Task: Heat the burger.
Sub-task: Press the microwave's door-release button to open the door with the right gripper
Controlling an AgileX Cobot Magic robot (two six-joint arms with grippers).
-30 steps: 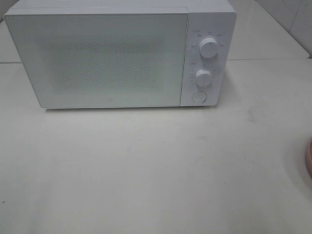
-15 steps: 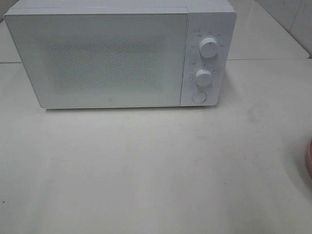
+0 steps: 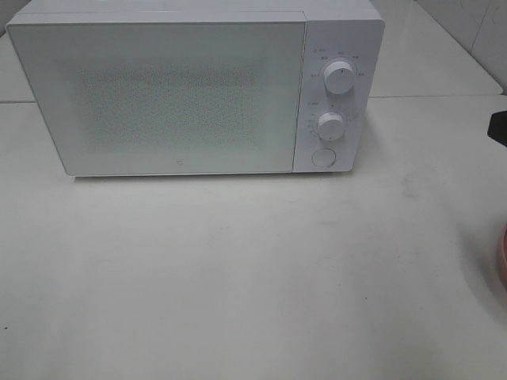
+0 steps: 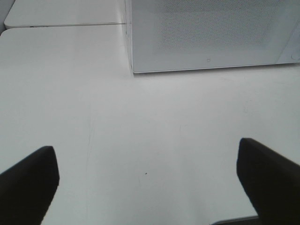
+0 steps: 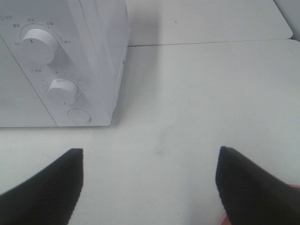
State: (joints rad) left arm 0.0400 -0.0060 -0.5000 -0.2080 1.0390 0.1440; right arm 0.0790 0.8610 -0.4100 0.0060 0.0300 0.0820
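Note:
The burger is out of view in every frame. A white microwave (image 3: 182, 91) stands at the back of the table with its door shut; its two knobs (image 3: 338, 79) and a round button (image 3: 322, 157) are on its right panel. My left gripper (image 4: 147, 183) hangs open over bare table in front of the microwave door (image 4: 211, 33), with nothing between its fingers. My right gripper (image 5: 150, 187) is open too, nothing in it, in front of the microwave's knob panel (image 5: 42, 44) and to its right. A dark part of my right arm (image 3: 499, 127) shows at the right edge.
A pink plate rim (image 3: 503, 257) peeks in at the right edge of the high view. The white table (image 3: 238, 269) stretches in front of the microwave. A second white tabletop (image 5: 211, 18) adjoins behind a seam.
A dark part of my right arm has come into the high view at the right edge. The microwave and plate have not moved.

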